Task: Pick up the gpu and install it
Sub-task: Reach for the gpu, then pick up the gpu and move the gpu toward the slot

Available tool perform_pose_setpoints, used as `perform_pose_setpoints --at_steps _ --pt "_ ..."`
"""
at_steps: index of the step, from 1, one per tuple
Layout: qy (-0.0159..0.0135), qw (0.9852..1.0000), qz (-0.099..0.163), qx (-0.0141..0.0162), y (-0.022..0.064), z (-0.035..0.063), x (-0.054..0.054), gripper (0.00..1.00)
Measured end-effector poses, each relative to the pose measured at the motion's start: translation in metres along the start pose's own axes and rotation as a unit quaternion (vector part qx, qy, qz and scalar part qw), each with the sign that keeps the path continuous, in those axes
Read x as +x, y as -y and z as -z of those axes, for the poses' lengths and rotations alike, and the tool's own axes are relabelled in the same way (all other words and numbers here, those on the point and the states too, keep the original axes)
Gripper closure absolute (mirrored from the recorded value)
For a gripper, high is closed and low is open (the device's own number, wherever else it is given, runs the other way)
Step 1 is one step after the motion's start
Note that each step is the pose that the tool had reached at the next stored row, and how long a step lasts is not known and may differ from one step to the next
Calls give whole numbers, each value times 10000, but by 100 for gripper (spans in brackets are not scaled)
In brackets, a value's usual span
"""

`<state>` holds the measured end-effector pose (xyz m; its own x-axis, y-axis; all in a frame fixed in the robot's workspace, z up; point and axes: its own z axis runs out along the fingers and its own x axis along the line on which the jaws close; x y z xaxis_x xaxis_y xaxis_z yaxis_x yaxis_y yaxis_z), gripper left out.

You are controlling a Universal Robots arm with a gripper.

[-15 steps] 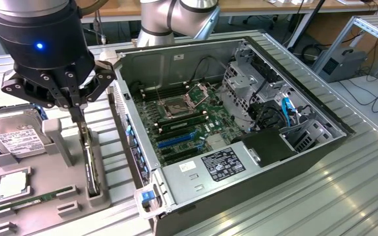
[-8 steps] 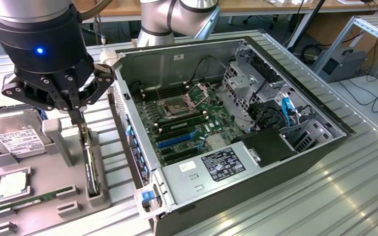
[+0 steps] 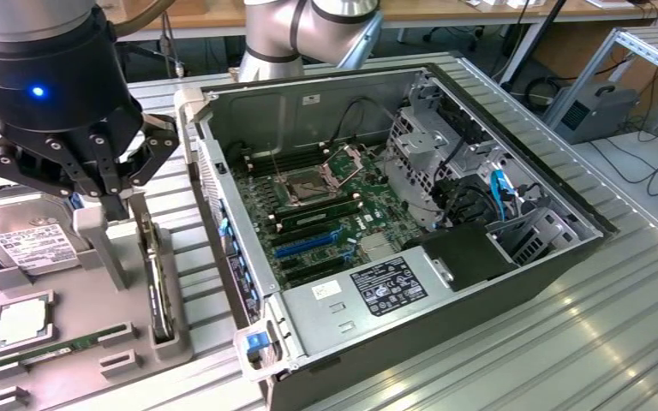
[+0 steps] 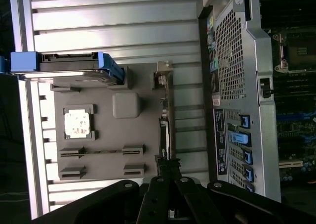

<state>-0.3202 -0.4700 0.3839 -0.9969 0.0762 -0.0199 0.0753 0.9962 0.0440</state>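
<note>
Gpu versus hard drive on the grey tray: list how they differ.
The gpu stands on edge in a slot; the hard drive stands on edge in holders. The gpu is a thin dark card; the hard drive is a thicker silver box with a white label. Both sit on the grey tray.

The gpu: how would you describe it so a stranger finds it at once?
Beside the open computer case, on the exterior view's left, lies a grey tray. The gpu stands on edge at its case-side border; the hard drive and memory stick also stand on edge, in holders.
</note>
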Motion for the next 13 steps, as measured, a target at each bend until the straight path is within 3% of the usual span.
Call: perform_pose_setpoints --at_steps 13 --pt "0 10000 0 0 0 0 2 89"
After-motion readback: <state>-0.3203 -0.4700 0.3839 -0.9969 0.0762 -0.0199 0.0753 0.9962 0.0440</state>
